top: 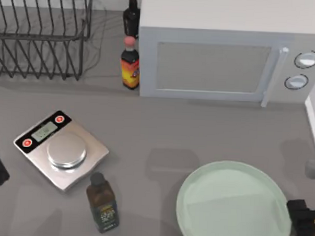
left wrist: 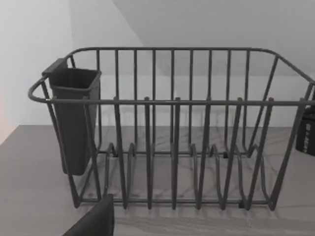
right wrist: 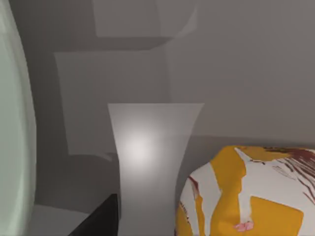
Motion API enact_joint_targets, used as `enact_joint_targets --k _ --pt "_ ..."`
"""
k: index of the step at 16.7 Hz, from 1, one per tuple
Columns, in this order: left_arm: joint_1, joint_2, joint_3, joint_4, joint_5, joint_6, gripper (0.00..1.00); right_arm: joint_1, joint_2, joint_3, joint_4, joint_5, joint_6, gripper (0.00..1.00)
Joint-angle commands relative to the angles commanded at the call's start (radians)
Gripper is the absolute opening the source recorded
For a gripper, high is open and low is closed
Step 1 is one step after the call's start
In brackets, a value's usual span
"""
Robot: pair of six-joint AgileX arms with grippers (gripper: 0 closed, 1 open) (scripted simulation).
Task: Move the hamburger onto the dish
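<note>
My right gripper (top: 305, 221) waits at the table's right edge beside the dish (top: 232, 205) — near the hamburger (right wrist: 251, 196) — its grip I cannot tell.

Setting: a rendered kitchen. Evidence: a grey counter (top: 199, 130) carries a white microwave (top: 228, 53) at the back, a wire dish rack (top: 41, 34) with a cutlery cup (left wrist: 74, 118), a digital scale (top: 62, 150), sauce bottles (top: 130, 64) beside the microwave, and a pale green dish (top: 232, 205).
</note>
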Motion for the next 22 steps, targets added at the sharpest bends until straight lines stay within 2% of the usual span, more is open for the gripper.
enact_joint_targets --k 13,21,22 --pt "0.0 0.0 0.0 0.0 0.0 0.0 1.0 0.0 0.0 0.0 0.0 0.0 0.0 0.02" --pt "0.0 0.0 0.0 0.0 0.0 0.0 1.0 0.0 0.0 0.0 0.0 0.0 0.0 0.0" --pt "0.0 0.0 0.0 0.0 0.0 0.0 1.0 0.0 -0.078 0.044 -0.089 0.001 0.001 0.0"
